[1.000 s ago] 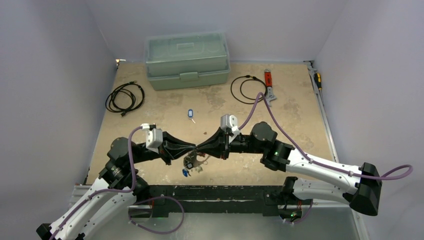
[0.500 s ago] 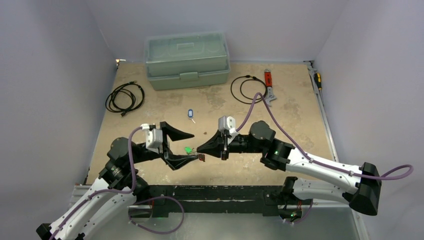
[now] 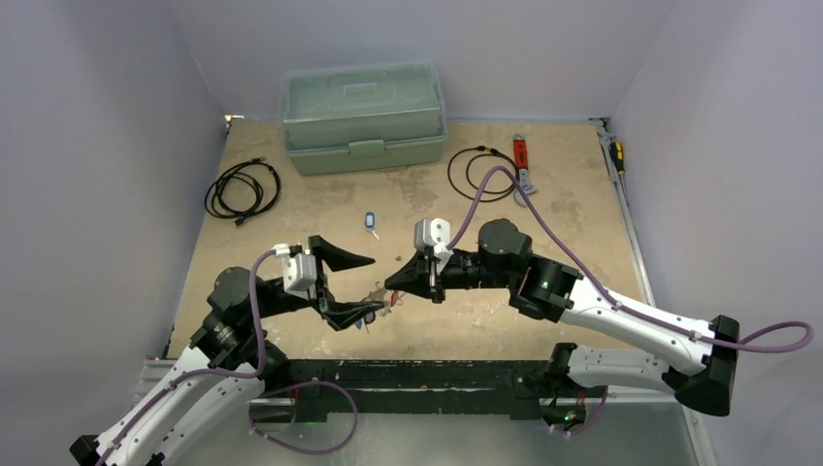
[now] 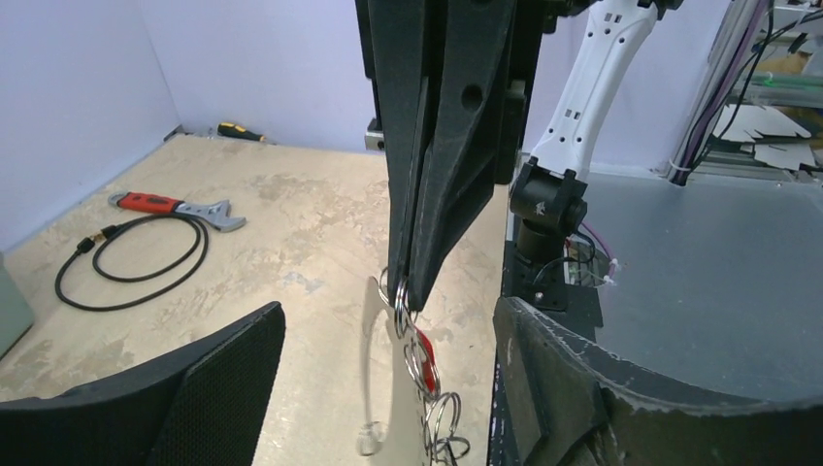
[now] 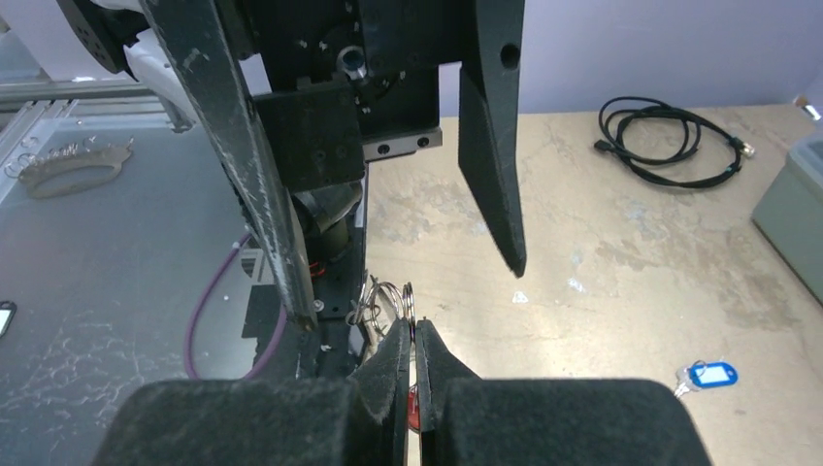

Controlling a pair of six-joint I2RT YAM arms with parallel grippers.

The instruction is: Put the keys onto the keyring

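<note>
Keyring [image 5: 409, 297] hangs pinched in the clenched right claw [image 5: 413, 332], between the released left claw's [image 3: 373, 284] spread fingers.

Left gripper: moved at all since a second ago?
Yes. The left gripper has opened: its far finger swung up the view toward the green box, while the wrist stayed roughly put.

**No legible text in any view**

You will find nothing to read here. The green toolbox [image 3: 361, 92] has a moulded panel on its lid, but from the top camera any lettering there is too small to make out. The white insert of the blue key tag [image 5: 713, 374] is too blurred to tell. The red-handled wrench [image 4: 170, 206] shows no legible marking.
</note>
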